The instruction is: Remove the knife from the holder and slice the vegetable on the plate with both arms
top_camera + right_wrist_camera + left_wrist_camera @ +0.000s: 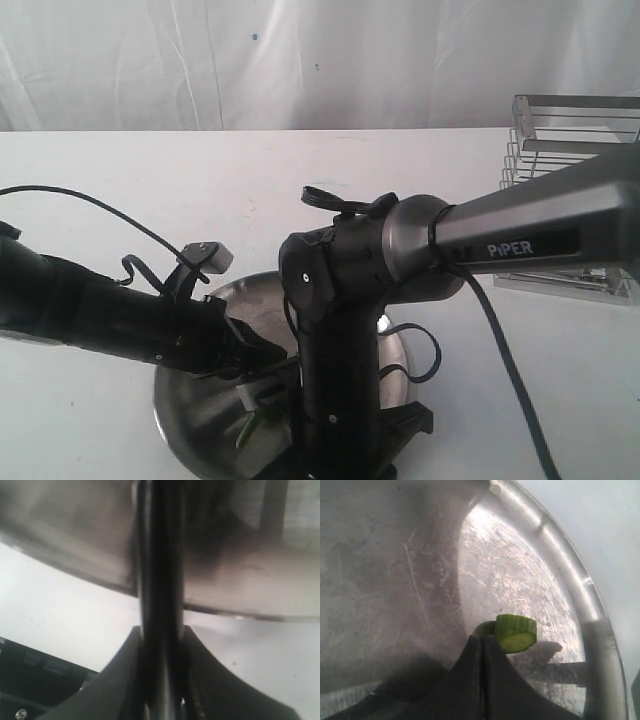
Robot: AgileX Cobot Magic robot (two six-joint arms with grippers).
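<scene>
Scuffed, shiny steel plate [555,545] lies beneath the left pincers. The left gripper [482,647] is shut against the ridged green vegetable [516,632] at its tips. The right gripper [162,645] is clamped around the knife [160,580], its smooth black handle.

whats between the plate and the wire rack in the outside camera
In the exterior view the right arm crosses in front of that stretch. What shows of the white table between the plate and the wire rack is bare.

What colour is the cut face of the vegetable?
Pale green, with darker green skin on the vegetable; left wrist view shows it best.
</scene>
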